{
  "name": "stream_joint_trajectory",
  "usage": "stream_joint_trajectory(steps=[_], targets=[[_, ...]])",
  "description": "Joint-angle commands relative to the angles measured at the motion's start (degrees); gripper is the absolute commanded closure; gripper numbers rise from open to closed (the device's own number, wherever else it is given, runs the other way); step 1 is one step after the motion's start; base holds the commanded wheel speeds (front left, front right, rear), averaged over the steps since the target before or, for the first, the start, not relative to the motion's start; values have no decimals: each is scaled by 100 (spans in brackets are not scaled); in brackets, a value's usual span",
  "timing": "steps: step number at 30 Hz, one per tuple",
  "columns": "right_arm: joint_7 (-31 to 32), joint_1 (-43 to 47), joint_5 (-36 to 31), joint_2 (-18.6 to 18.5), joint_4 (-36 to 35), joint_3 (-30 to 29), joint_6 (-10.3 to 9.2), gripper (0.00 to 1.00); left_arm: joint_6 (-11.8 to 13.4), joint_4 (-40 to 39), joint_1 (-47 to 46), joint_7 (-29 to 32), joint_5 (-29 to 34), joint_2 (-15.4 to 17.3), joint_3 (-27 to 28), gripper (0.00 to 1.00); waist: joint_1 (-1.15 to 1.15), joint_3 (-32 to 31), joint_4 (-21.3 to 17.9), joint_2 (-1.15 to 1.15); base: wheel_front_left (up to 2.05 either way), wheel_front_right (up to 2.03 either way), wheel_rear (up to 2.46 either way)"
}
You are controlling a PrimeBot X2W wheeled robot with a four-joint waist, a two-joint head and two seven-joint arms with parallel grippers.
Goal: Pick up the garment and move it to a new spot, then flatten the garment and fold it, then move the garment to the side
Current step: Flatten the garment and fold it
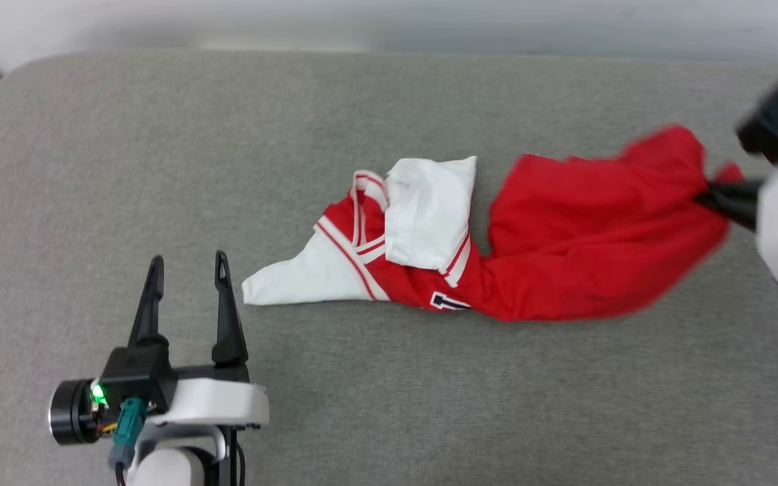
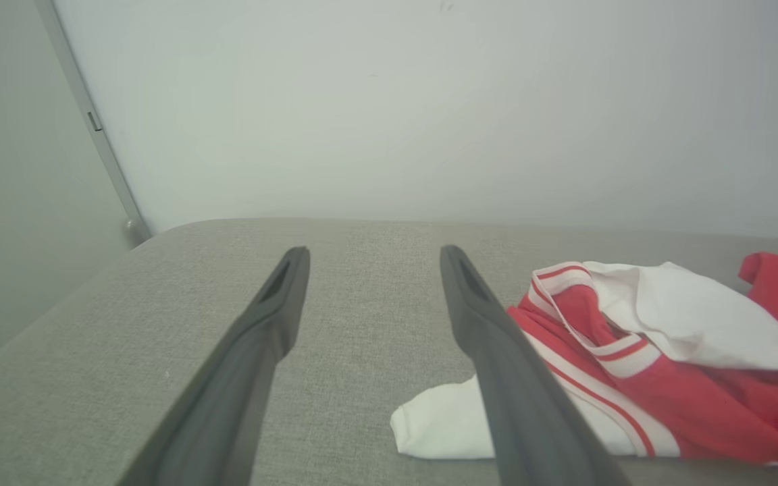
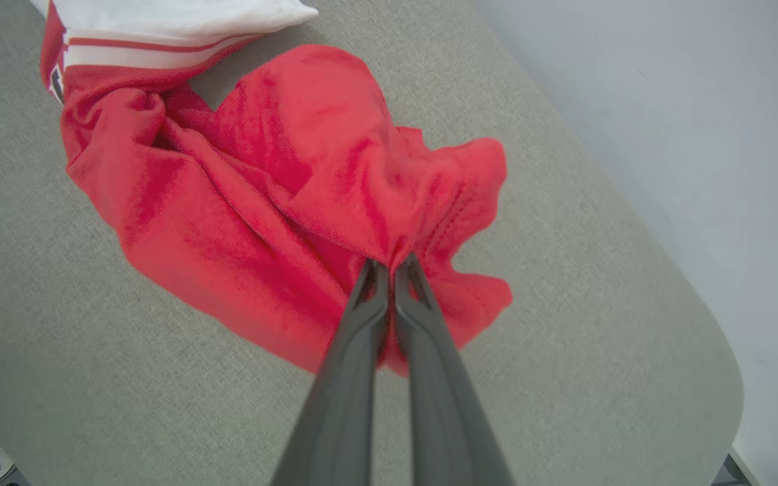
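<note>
The right pincer is clamped tight on a red edge of the garment. The rest of the shirt lies out past its tips on the grey cushion, toward the left pincer. That one has its fingers wide apart, holding nothing, a white sleeve just beside them. I think the lift should go slow and high, so the cloth does not slip. The cushion's edge and a wall run beside the right pincer; the left pincer has more bare room.
</note>
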Motion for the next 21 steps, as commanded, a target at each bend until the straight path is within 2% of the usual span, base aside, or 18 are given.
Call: stream_joint_trajectory(steps=[1, 5, 8, 11, 14, 20, 21], targets=[[-66, 275, 43, -289, -163, -9, -4, 100, -3, -4, 140, -13, 4, -2, 29, 0, 0, -277, -279, 0, 0, 0, 0], [-322, 1117, 369, -1091, -591, -165, -4, 100, -1, -24, 349, -13, -3, -1, 67, 0, 0, -433, -485, 0, 0, 0, 0], [-662, 1910, 706, -1494, -754, -228, -4, 100, -35, -15, 430, -13, 9, -3, 81, 0, 0, -495, -626, 0, 0, 0, 0], [-1034, 2711, 982, -1738, -703, -221, -4, 100, -55, -9, 437, -13, 30, -2, 92, 0, 0, -513, -716, 0, 0, 0, 0], [-1354, 3561, 1257, -1688, -375, -156, -4, 100, -104, 10, 388, -13, 55, -2, 93, 0, 0, -492, -756, 0, 0, 0, 0], [-1948, 4657, 1580, -940, 627, -229, -4, 100, -136, 12, 326, -13, 82, -2, 44, 0, 0, -437, -726, 0, 0, 0, 0], [-2039, 4705, 1547, -842, 754, -305, -4, 66, -144, 20, 335, -13, 93, -2, 58, 0, 0, -445, -723, 0, 0, 0, 0]])
